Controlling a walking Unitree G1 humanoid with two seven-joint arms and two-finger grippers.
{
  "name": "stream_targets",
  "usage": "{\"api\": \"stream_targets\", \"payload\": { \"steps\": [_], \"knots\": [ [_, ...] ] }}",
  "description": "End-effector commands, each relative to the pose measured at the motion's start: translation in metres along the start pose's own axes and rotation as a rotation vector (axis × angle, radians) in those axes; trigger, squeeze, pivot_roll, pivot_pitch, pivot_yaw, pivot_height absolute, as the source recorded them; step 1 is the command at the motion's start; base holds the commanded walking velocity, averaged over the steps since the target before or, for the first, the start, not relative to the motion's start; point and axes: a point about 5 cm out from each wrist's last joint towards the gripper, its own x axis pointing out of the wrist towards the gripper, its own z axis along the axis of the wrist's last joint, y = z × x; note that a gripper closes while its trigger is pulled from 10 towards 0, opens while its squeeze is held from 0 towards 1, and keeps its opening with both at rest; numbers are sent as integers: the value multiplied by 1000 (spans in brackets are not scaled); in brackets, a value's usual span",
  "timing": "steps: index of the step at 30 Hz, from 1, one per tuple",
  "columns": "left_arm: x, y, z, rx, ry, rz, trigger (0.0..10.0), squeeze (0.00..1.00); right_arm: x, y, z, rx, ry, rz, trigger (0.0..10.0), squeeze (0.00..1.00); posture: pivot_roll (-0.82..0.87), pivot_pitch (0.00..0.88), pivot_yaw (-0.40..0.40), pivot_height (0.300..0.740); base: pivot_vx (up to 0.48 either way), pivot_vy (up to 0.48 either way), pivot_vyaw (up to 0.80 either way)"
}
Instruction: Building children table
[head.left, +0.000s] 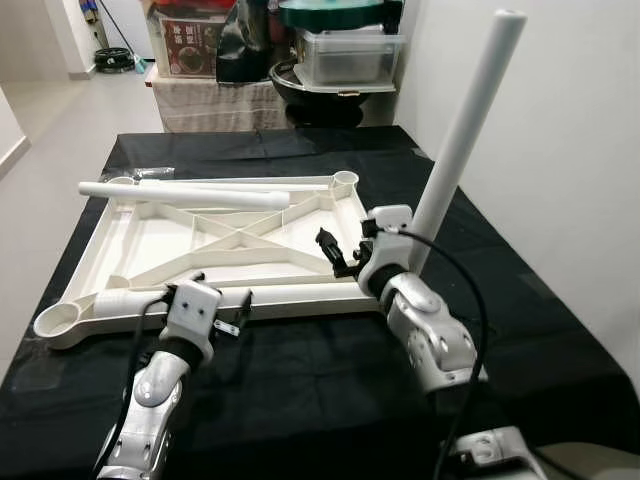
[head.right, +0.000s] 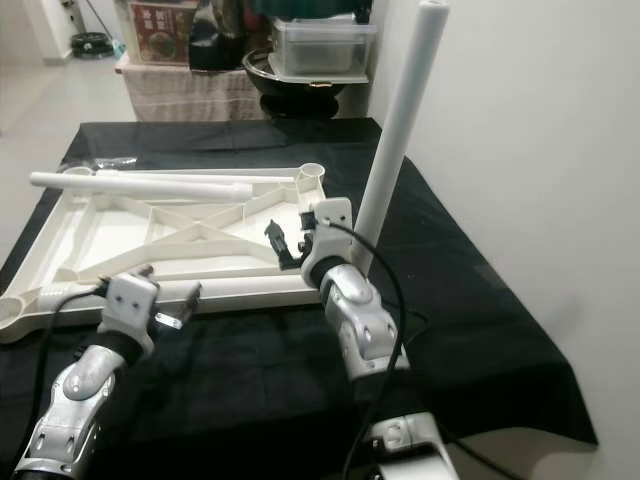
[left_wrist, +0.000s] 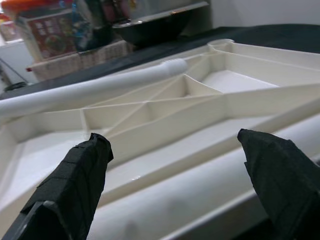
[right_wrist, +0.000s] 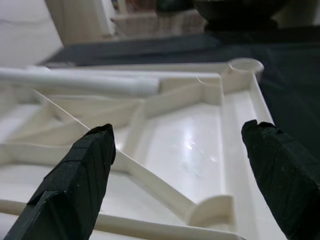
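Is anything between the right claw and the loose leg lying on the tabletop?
Nothing visible. The right claw is open over the upturned tabletop; only its low ribs lie between it and the loose leg resting across the far side.

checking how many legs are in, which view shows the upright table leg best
The left eye view: all but the lower end of the upright table leg shows, standing at the near right corner of the upturned tabletop. The right eye view matches.

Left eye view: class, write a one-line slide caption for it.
Upturned white tabletop on black cloth: one leg stands fitted, another lies across it, both open end effectors hover near.
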Motion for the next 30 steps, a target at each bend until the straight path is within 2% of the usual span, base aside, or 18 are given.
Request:
{"api": "stream_targets", "payload": {
  "steps": [1,2,3,4,5,8,9,10,12,13,16,21,22,24,25,28,30],
  "knots": [
    [0,-1,2,-16,-9,3,10000,0,1,-8,1,-9,-7,-26,10000,0,81,0,-96,740,0,0,0],
    [-2,0,5,-20,-23,14,10000,0,8,-37,11,-80,6,-60,10000,0,90,0,-109,740,0,0,0],
    [-4,1,5,-19,-22,20,10000,0,8,-50,17,-103,6,-81,10000,0,90,0,-109,740,0,0,0],
    [-4,1,5,-19,-22,20,10000,0,8,-50,17,-103,6,-81,10000,0,90,0,-109,740,0,0,0],
    [-6,2,3,-17,-16,29,10000,0,5,-70,24,-132,8,-120,10000,0,88,0,-111,740,0,0,0],
    [-7,3,3,-17,-13,31,10000,0,4,-75,25,-140,7,-132,10000,0,88,0,-111,740,0,0,0],
    [-8,2,2,-18,-8,32,10000,0,-2,-98,31,-164,-10,-201,10000,0,80,0,-104,740,0,0,0],
    [-8,2,2,-18,-8,32,10000,0,-2,-98,31,-164,-10,-201,10000,0,80,0,-104,740,0,0,0],
    [-8,0,2,-21,-4,27,10000,0,-10,-123,37,-189,-29,-271,10000,0,78,0,-101,740,0,0,0],
    [-8,0,2,-21,-4,27,10000,0,-10,-123,37,-189,-29,-271,10000,0,78,0,-101,740,0,0,0],
    [-6,-1,3,-24,0,19,10000,0,-24,-155,55,-261,-67,-365,10000,0,71,0,-93,740,0,0,0],
    [-5,0,3,-23,2,19,10000,0,-29,-168,70,-300,-106,-395,10000,0,70,0,-92,740,0,0,0],
    [-5,0,3,-23,3,18,10000,0,-30,-171,77,-331,-123,-388,10000,0,71,0,-92,740,0,0,0],
    [-5,0,3,-23,3,18,10000,0,-30,-171,77,-331,-123,-388,10000,0,71,0,-92,740,0,0,0],
    [-5,0,3,-24,4,16,10000,0,-29,-172,85,-372,-144,-374,10000,0,74,0,-95,740,0,0,0],
    [-6,-1,3,-24,7,15,10000,0,-27,-171,94,-396,-162,-375,10000,0,74,0,-95,740,0,0,0],
    [-7,-2,3,-23,10,18,10000,0,-19,-162,103,-399,-203,-366,10000,0,81,0,-99,740,0,0,0]
  ]
}}
